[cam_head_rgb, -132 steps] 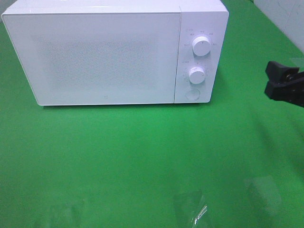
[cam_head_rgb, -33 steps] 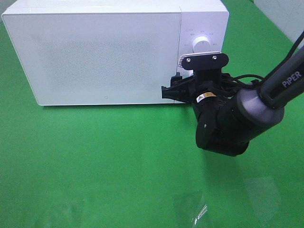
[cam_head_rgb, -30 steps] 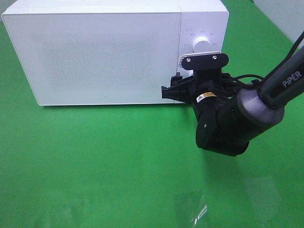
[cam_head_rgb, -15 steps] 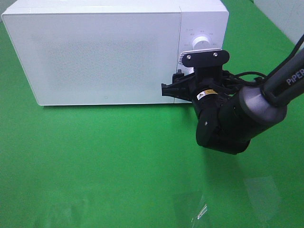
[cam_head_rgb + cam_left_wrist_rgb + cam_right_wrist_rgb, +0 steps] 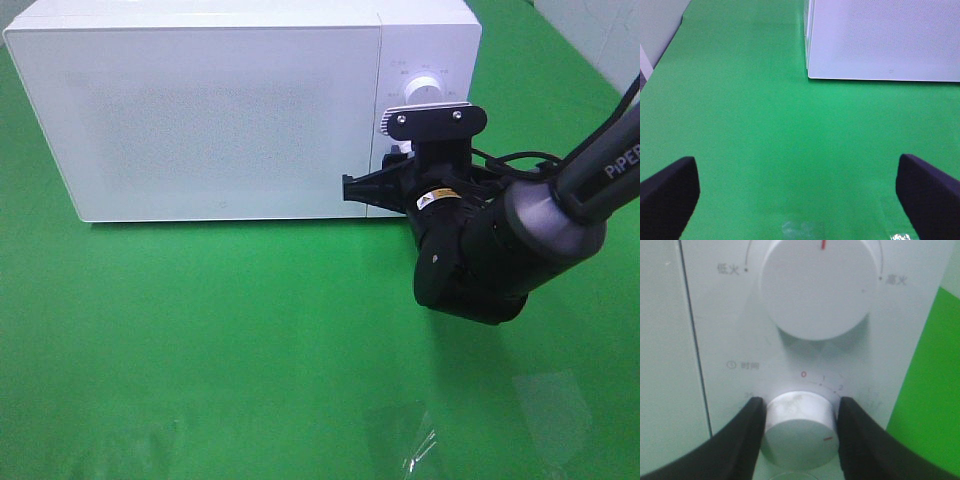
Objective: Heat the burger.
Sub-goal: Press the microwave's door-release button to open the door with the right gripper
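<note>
The burger is out of view. The white microwave (image 5: 220,120) stands at the back of the table with its door closed. My right gripper (image 5: 405,165) is at its control panel. In the right wrist view my right gripper (image 5: 799,432) is shut on the lower timer knob (image 5: 799,425), with the black fingers (image 5: 740,440) pressed against both of its sides. The larger power knob (image 5: 815,290) above it is free. My left gripper (image 5: 799,200) hangs open and empty over the green cloth, in front of the microwave's left corner (image 5: 880,40).
A green cloth (image 5: 200,330) covers the table. A shiny clear patch (image 5: 415,445) lies near the front edge. The right arm's thick black body (image 5: 480,260) hangs in front of the panel. A pale wall (image 5: 600,30) borders the far right.
The right gripper's fingers have closed in on the timer knob over the last second, and the wrist has shifted slightly up and to the right. The left gripper has not moved.
</note>
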`<state>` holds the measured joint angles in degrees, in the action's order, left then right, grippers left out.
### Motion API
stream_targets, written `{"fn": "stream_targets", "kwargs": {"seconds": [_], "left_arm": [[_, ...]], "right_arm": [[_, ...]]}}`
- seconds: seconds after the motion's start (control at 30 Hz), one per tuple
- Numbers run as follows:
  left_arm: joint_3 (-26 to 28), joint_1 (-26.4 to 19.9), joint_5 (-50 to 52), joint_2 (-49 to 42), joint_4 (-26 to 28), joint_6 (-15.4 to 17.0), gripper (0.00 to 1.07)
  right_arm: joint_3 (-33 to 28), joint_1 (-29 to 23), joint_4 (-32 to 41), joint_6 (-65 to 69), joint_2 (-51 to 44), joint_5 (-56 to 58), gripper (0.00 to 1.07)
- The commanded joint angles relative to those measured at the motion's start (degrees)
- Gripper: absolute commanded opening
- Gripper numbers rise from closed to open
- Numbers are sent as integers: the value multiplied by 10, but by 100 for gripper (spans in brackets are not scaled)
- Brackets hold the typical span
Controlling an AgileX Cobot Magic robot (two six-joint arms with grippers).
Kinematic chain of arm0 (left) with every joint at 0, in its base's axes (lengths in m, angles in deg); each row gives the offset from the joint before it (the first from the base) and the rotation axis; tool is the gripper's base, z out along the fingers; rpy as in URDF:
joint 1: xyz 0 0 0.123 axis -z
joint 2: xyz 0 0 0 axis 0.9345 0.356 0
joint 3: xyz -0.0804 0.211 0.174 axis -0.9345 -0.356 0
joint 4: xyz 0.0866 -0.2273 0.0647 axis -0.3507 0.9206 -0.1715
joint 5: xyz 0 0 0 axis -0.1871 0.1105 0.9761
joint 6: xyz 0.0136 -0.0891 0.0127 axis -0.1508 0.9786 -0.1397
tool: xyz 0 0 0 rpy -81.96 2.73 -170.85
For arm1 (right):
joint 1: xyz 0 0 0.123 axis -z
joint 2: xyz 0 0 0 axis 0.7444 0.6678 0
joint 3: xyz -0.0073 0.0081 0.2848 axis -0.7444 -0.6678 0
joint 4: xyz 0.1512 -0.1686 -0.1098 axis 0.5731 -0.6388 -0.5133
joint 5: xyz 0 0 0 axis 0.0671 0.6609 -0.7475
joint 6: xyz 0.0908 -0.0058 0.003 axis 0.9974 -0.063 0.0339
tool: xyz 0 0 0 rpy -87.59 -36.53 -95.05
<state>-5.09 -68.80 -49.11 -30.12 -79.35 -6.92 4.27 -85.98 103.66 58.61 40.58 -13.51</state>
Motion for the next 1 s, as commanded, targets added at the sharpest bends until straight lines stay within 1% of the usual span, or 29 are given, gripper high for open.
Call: {"fn": "stream_targets", "kwargs": {"seconds": [0.03,0.07,0.1,0.13,0.17,0.2,0.23,0.27,0.3,0.33,0.37,0.4,0.47,0.5,0.53,0.57,0.6,0.63,0.67,0.7,1.0], "left_arm": [[0,-1,-2,-9,0,0,100],[0,-1,-2,-9,0,0,100],[0,-1,-2,-9,0,0,100],[0,-1,-2,-9,0,0,100],[0,-1,-2,-9,0,0,100],[0,-1,-2,-9,0,0,100],[0,-1,-2,-9,0,0,100],[0,-1,-2,-9,0,0,100],[0,-1,-2,-9,0,0,100],[0,-1,-2,-9,0,0,100],[0,-1,-2,-9,0,0,100],[0,-1,-2,-9,0,0,100],[0,-1,-2,-9,0,0,100],[0,-1,-2,-9,0,0,100],[0,-1,-2,-9,0,0,100],[0,-1,-2,-9,0,0,100],[0,-1,-2,-9,0,0,100],[0,-1,-2,-9,0,0,100],[0,-1,-2,-9,0,0,100],[0,-1,-2,-9,0,0,100],[0,-1,-2,-9,0,0,100]], "right_arm": [[6,5,-12,55,-6,5,0],[6,5,-12,55,-6,5,0],[6,5,-12,108,-6,5,0],[6,5,-12,108,-6,5,0],[6,5,-12,195,-6,9,0],[6,5,-12,195,-6,9,0],[6,5,-12,299,-6,20,0],[6,5,-12,299,-6,20,0],[6,5,-14,402,-6,33,0],[6,5,-14,402,-6,33,0],[6,5,-32,512,-6,44,0],[6,5,-32,512,-6,44,0],[6,5,-93,731,-6,41,0],[6,5,-93,731,-6,41,0],[6,5,-105,780,-6,38,0],[6,5,-105,780,-6,38,0],[6,5,-123,865,-6,31,0],[6,5,-123,865,-6,31,0],[6,5,-140,940,-6,19,0],[6,5,-146,977,-6,-1,0],[6,5,-159,1007,-6,-17,0]]}}
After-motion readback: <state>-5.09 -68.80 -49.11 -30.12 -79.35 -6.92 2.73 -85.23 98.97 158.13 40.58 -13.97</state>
